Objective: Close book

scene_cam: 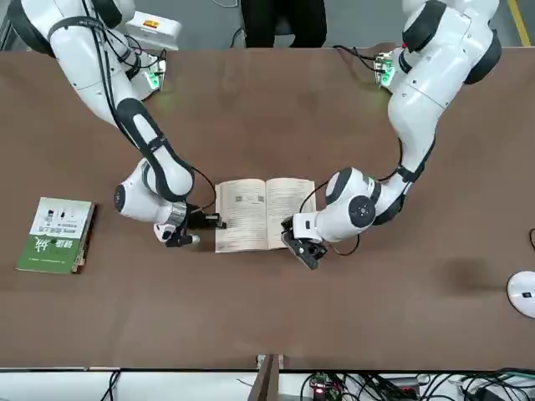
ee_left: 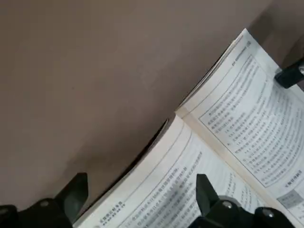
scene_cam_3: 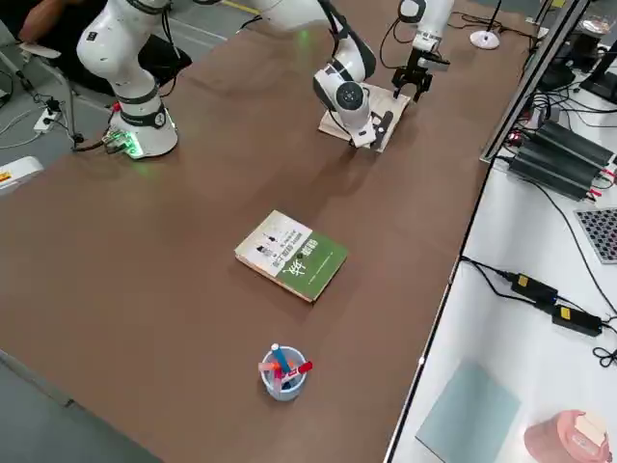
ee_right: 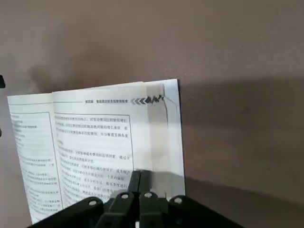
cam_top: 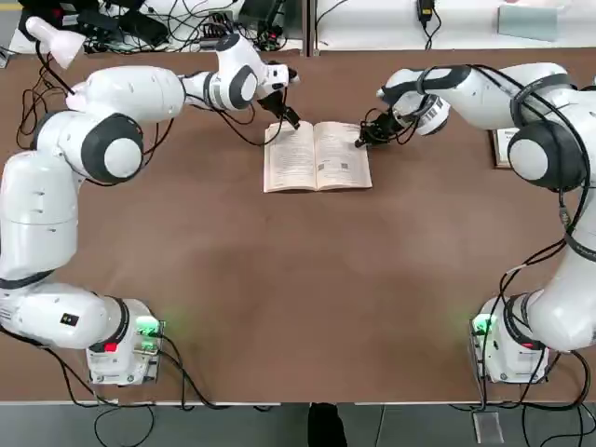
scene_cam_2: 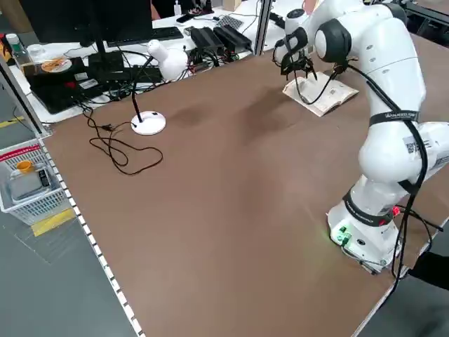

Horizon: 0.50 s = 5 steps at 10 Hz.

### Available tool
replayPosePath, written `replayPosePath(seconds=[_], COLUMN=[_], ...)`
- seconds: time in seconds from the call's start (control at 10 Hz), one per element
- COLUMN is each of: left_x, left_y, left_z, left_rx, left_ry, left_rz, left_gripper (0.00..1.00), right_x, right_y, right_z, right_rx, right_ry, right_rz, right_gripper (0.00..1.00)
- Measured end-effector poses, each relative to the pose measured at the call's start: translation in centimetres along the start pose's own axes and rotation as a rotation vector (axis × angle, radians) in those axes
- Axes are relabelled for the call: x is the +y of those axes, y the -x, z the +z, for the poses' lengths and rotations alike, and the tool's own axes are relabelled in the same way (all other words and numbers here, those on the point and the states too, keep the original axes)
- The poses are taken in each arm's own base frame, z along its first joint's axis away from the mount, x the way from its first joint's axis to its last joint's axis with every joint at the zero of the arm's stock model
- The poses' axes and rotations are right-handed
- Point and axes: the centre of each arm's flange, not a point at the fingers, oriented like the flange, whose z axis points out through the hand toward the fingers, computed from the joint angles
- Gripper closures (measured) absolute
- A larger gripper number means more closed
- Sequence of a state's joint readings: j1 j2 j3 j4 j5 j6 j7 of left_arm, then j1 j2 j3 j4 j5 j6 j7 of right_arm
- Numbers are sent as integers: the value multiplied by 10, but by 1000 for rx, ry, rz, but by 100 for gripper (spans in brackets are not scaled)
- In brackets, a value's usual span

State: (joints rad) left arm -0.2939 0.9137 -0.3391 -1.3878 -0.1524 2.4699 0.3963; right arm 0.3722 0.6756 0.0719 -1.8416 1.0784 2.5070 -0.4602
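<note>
On my overhead feed the thin paperback book with white printed text pages (cam_top: 317, 156) lies open and face-up on the brown table (cam_top: 298, 307), toward the far side from the arm bases and roughly midway between the two arms. I see the left gripper (cam_top: 290, 118) at the book's far left corner; in my left wrist feed its two black fingers (ee_left: 76, 192) stand apart, one over the bare table just outside the page edge and the other over the printed page, so the jaws straddle the left-hand edge of the book without clamping it. The right gripper (cam_top: 363, 140) sits at the outer edge of the right-hand page; in my right wrist feed its fingers (ee_right: 135, 183) are pressed together with nothing between them, their tips resting at the page's edge, though I cannot tell whether they touch the paper. From the camera across the table I also see a second book with a green-and-white cover (scene_cam: 57, 235), closed and lying flat well apart from the open one, on the right arm's side. In the right side feed a small cup holding pens (scene_cam_3: 282, 371) stands on the table in front of that green book, and in the left side feed a white desk lamp with a round base (scene_cam_2: 158, 84) stands near the table's far edge.
</note>
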Motion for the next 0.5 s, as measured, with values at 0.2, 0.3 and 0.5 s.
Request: replayPosePath(seconds=[0.2, 0.3, 0.5], left_x=[-2, -3, -1], left_y=[-4, -5, -6], left_z=[-1, -1, 2], left_rx=[10, 15, 30], left_ry=[-1, -2, 0], left_rz=[10, 18, 38], left_gripper=[0, 0, 0], right_x=[0, 0, 0], right_y=[0, 0, 0], right_z=[0, 0, 0], right_rx=[0, 0, 0], right_ry=[0, 0, 0], right_rz=[0, 0, 0], right_gripper=[98, 98, 97])
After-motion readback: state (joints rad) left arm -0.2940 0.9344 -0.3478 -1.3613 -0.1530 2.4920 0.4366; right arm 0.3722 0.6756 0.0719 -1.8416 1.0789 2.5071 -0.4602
